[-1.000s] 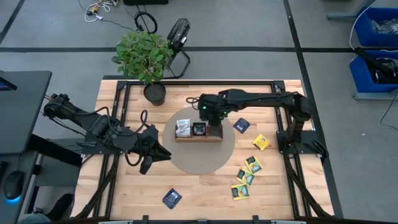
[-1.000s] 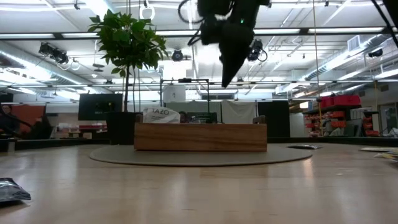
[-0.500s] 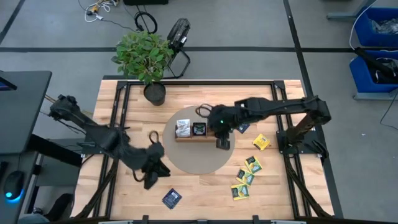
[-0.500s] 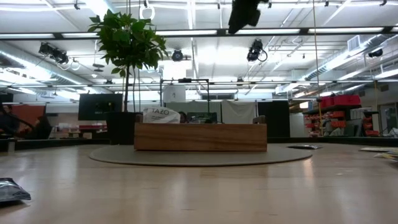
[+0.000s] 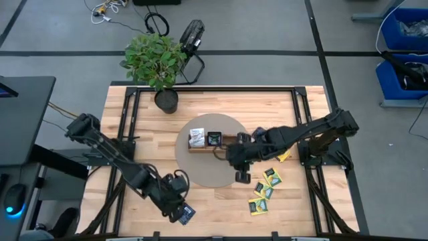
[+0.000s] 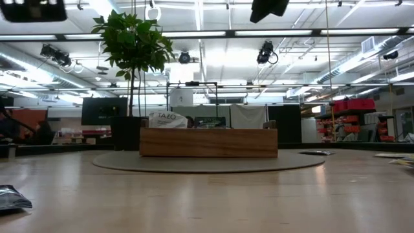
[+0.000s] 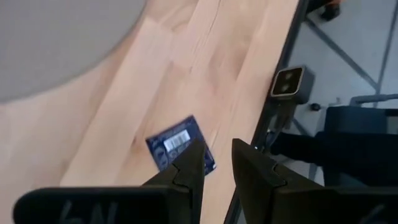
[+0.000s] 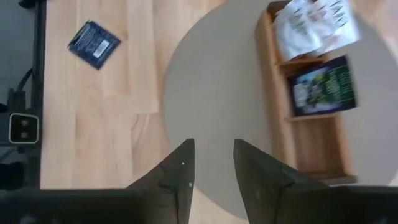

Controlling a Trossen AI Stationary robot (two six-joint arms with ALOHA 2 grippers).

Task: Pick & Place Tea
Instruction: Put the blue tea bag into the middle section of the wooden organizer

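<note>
A dark blue tea packet (image 5: 185,213) lies flat on the wood near the table's near edge; it shows as the packet (image 7: 180,144) in the left wrist view. My left gripper (image 5: 175,203) (image 7: 217,163) hovers part open well above and beside it. The wooden tray (image 5: 214,142) sits on a round grey mat (image 5: 207,167), with white packets (image 8: 314,28) in one compartment and a dark packet (image 8: 323,87) in the middle one. Several yellow-green packets (image 5: 264,191) lie flat to the near right. My right gripper (image 5: 242,175) (image 8: 213,165) is part open above the mat's near-right rim.
A potted plant (image 5: 166,100) stands at the far left of the table. One more yellow-green packet (image 5: 281,154) lies right of the tray. In the low view the tray (image 6: 208,142) stands mid-table and the dark blue packet (image 6: 10,197) lies at the left. Black frame rails border the table.
My left gripper has swung from left of the mat toward the near edge, ending over the dark blue packet. My right gripper has left the space above the tray, risen, and moved toward the near edge, still above the mat.
</note>
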